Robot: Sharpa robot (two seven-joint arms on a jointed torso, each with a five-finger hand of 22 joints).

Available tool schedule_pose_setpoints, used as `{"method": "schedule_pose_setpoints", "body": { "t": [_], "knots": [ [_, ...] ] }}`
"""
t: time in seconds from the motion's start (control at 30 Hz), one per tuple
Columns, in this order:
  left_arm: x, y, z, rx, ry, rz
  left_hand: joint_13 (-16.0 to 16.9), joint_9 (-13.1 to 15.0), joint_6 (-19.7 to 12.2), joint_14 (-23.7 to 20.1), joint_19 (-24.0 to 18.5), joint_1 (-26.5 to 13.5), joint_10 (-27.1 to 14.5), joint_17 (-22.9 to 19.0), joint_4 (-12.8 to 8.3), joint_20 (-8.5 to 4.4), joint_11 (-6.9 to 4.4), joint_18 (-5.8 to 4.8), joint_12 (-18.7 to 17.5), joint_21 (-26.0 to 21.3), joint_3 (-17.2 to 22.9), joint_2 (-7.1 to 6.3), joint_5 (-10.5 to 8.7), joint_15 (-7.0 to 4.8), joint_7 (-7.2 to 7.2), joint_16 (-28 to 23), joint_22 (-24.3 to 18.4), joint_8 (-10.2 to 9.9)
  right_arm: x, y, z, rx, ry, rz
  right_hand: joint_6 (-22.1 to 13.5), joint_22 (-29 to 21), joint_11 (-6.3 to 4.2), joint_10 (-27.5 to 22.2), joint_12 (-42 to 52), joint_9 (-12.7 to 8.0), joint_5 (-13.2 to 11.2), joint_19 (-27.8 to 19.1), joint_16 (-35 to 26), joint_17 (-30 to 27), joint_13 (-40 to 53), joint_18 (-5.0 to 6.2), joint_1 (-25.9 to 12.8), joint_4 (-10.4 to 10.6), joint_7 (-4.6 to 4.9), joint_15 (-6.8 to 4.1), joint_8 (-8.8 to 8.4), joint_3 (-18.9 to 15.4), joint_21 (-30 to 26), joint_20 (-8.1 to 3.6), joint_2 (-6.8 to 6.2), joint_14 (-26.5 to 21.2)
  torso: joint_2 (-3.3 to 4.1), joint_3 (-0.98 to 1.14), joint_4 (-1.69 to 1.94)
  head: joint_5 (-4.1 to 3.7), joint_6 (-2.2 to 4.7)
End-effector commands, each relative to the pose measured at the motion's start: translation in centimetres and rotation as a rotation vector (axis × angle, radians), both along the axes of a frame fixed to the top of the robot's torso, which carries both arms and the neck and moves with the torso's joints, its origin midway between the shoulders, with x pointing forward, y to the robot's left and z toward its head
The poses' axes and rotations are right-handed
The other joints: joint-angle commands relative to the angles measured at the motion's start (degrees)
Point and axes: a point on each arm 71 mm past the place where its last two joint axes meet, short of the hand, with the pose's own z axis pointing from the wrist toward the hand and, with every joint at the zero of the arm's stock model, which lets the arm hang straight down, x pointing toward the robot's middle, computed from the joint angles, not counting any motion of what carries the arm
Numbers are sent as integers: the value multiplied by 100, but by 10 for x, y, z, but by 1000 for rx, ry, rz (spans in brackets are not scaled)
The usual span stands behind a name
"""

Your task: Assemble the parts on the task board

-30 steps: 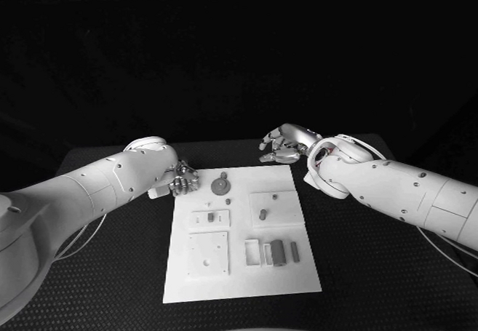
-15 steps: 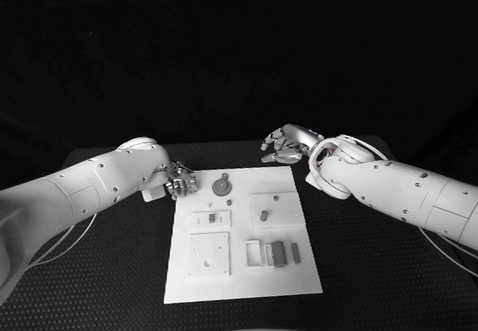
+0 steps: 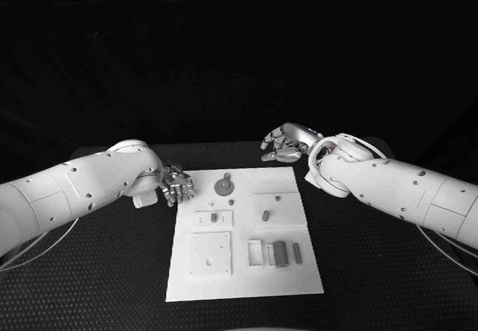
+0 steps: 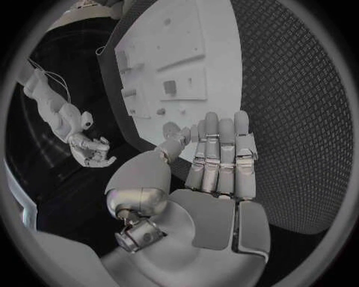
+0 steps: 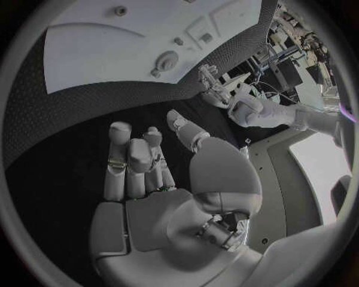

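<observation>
Black table [image 3: 109,277], mesh-textured, carries the white task board [image 3: 298,277], lying lengthwise away from the robot at the table's middle. Parts sit on the board: a round disc part [image 3: 224,185] at the far end, a small peg [image 3: 232,202] just nearer than it, an upright pin [image 3: 266,214] on a raised square right of centre, a small block [image 3: 213,218] on the left square, and a row of bar pieces [image 3: 279,253] in the near right quarter. Left hand [image 3: 176,183] hovers just off the board's far left edge, pointing down, fingers extended side by side, holding nothing; in the left wrist view its fingertips [image 4: 222,119] reach toward the board edge, apart from every part. Right hand [image 3: 286,144] hangs beyond the board's far right corner, fingers loosely curled but apart, nothing between them. Judgement: no part grasped yet, assembly not started. The disc is the part nearest both hands, between them and slightly nearer the robot. To do the reach well, keep the left hand pointing down, bring fingers in over the disc from the far edge, pinch its rim cleanly, and avoid sweeping the peg beside it.
</observation>
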Motion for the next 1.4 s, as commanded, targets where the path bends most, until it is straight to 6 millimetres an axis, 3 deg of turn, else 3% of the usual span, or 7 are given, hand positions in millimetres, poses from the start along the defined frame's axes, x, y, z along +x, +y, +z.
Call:
{"method": "schedule_pose_setpoints", "body": {
  "t": [0.03, 0.17, 0.6, 1.4],
  "knots": [
    [-6, -1, 1, 38, 7, -11, -10, 8, 112, 45, 53, -104, 54, -13, -14, -13, -12, -1, 31, 31, 56, 14, 44, -14, -59, 23, 135, -36, 0, 0, 0, -5, 2, 6, 42, 94, 16, 0, 15, -9, 5, 8, -31, 7, -7, 165, -37, 26, 73, 19, -12, 2, -25, -33, -16, 15, -8, 2, 13, 17, -1],
    [-12, -4, 2, 50, -2, -27, -13, 13, 140, 72, 74, -168, 79, -21, -36, -27, -22, -4, 44, 54, 87, 23, 47, -27, -69, 36, 135, -39, 0, -1, 0, -6, 2, 5, 42, 94, 16, 0, 15, -9, 5, 8, -31, 7, -7, 165, -36, 25, 73, 19, -12, 2, -25, -33, -15, 15, -10, 5, 20, 41, -13],
    [-21, -21, -3, 68, 16, -84, -7, 40, 234, 158, 138, -322, 166, -31, -62, -73, -67, -6, 97, 124, 164, 40, 66, -74, -108, 89, 137, -30, 0, 0, -1, -5, 3, 7, 43, 94, 16, 1, 17, -9, 4, 8, -32, 7, -8, 165, -39, 27, 73, 19, -11, 2, -26, -32, -12, 15, -14, 14, -3, 87, -24],
    [-32, -33, -18, 145, 25, -132, -5, 55, 255, 178, 149, -341, 184, -38, -113, -89, -78, -14, 113, 153, 220, 37, 68, -89, -117, 105, 137, -34, 0, 0, -1, -6, 6, 8, 43, 94, 16, 1, 18, -9, 4, 8, -33, 6, -10, 165, -52, 34, 73, 19, -10, -2, -27, -31, -10, 14, -5, 3, 8, 66, -65]
  ]
}}
